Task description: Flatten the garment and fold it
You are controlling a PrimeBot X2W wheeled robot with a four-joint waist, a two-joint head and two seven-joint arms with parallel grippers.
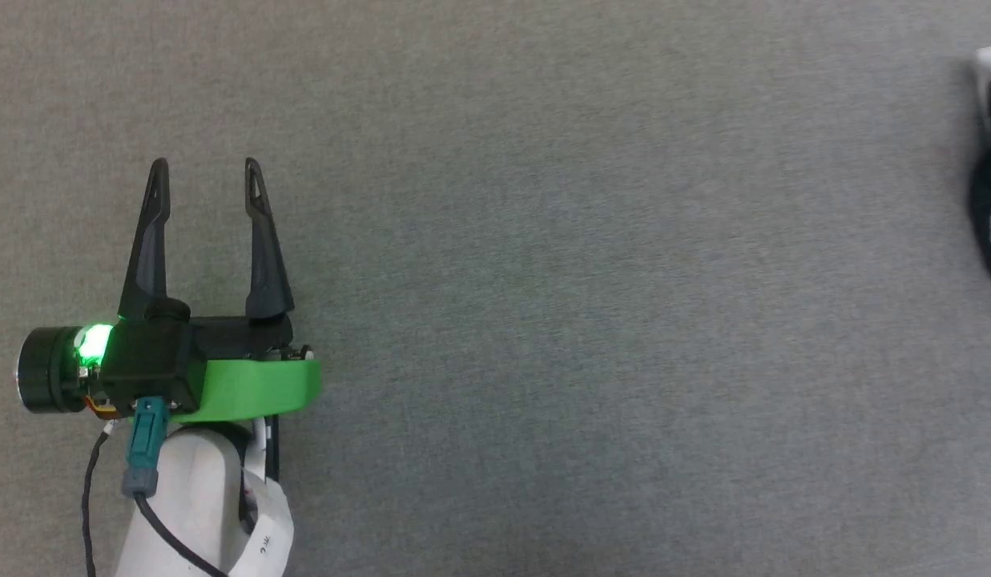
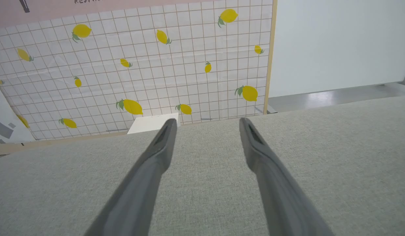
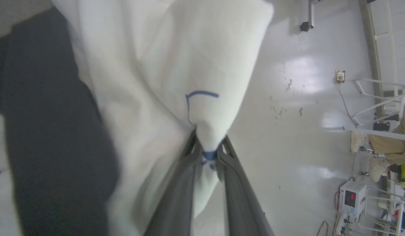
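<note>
Tightly between right jaws: garment [image 3: 156,65].

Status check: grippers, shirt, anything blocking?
Left gripper open over grey fabric surface. Right gripper shut on thin white-and-black cotton T-shirt, bunched, not flat. White box at surface's far edge, not blocking.

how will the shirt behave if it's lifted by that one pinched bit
Probably floppy: the garment bunches into a cone at the right claw and falls away in loose folds. Likely thin and light, since a small pinch gathers it. It could slip, as most cloth lies outside the grip.
</note>
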